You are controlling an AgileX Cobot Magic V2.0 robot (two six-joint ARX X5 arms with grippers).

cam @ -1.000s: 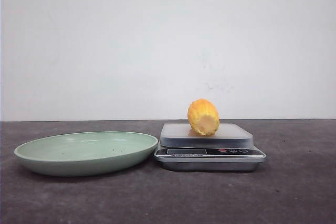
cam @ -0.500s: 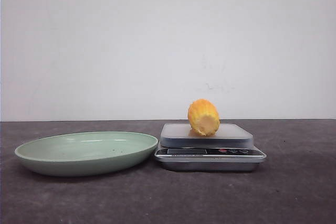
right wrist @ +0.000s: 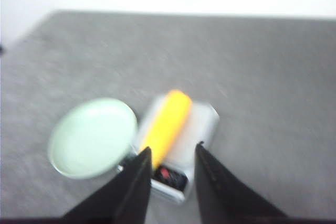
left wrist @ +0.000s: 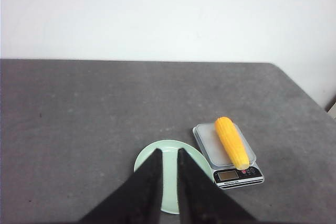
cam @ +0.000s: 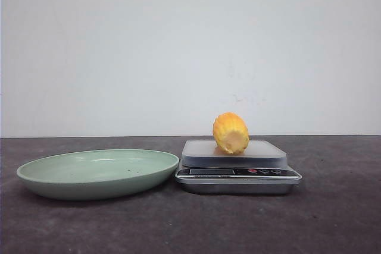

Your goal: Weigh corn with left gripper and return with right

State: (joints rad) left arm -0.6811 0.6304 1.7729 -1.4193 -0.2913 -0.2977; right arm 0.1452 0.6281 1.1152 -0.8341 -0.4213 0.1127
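The corn [cam: 230, 133] lies on the weighing platform of the kitchen scale [cam: 238, 172], its paler cut end facing me. It also shows in the left wrist view [left wrist: 231, 142] and, blurred, in the right wrist view [right wrist: 167, 124]. My left gripper [left wrist: 169, 150] is high above the green plate [left wrist: 169, 171], empty, its fingers a narrow gap apart. My right gripper [right wrist: 173, 147] is open and empty, high above the near edge of the scale [right wrist: 202, 124]. Neither gripper shows in the front view.
A shallow pale green plate [cam: 98, 171] sits just left of the scale, almost touching it. The dark grey table ends at a white wall behind. In the left wrist view the table's right edge [left wrist: 310, 98] shows.
The black fingertip seen at the top of the front view earlier has left the frame. The corn, scale and plate have not moved.
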